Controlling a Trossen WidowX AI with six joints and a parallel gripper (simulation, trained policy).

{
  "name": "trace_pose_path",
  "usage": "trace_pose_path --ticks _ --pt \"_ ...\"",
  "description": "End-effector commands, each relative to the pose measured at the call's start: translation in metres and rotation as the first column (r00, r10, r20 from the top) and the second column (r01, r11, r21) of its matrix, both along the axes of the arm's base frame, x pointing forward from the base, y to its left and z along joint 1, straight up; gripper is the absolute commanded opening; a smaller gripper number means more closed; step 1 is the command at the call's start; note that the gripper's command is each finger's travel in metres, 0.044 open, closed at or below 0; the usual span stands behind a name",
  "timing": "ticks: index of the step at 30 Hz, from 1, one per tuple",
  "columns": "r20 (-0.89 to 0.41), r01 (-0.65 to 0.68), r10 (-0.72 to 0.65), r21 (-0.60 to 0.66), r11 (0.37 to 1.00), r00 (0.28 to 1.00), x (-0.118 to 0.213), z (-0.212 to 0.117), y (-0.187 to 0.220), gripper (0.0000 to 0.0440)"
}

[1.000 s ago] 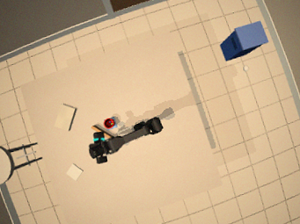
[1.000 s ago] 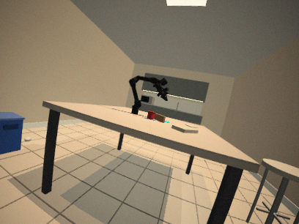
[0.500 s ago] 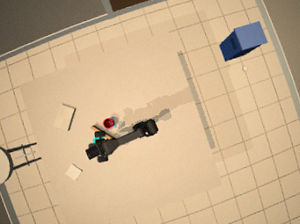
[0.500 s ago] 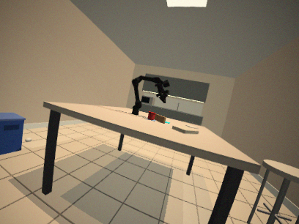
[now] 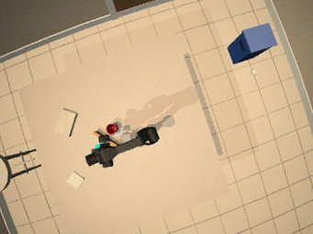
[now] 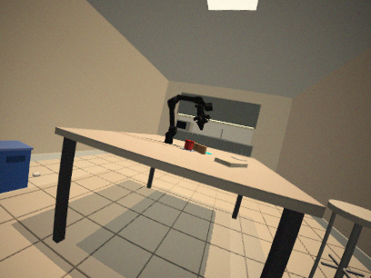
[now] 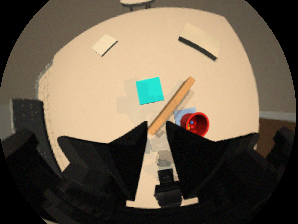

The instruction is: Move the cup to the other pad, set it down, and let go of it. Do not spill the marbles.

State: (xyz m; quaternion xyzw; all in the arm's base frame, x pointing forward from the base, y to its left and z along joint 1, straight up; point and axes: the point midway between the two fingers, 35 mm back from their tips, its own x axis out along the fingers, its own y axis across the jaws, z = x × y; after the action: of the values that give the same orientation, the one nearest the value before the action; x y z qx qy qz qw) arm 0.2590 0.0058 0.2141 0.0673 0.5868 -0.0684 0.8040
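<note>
Two fingers of the claw (image 5: 103,140) (image 6: 201,127) (image 7: 157,125) stand slightly apart above the table (image 5: 176,176) (image 6: 182,164) (image 7: 75,70), gripping nothing. Below, a wooden bar (image 5: 96,133) (image 6: 200,148) (image 7: 172,105) lies between a turquoise pad (image 5: 99,146) (image 6: 208,153) (image 7: 150,90) and a red cup (image 5: 112,128) (image 6: 189,144) (image 7: 197,124), which stands on a blue pad (image 5: 117,125) (image 7: 183,114) with marbles (image 7: 190,124) inside.
</note>
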Motion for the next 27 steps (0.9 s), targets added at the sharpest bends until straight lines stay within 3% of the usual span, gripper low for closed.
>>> trace_pose_path --ticks 1,15,27 --pt "-0.057 -0.009 0.008 -0.014 1.0 0.998 -0.005 -0.002 -0.004 0.0102" --pt "-0.239 -0.01 0.002 -0.035 0.999 0.971 -0.021 -0.013 -0.018 0.0094" --pt "-0.312 0.023 -0.036 -0.046 0.999 0.949 -0.026 -0.027 -0.032 0.0105"
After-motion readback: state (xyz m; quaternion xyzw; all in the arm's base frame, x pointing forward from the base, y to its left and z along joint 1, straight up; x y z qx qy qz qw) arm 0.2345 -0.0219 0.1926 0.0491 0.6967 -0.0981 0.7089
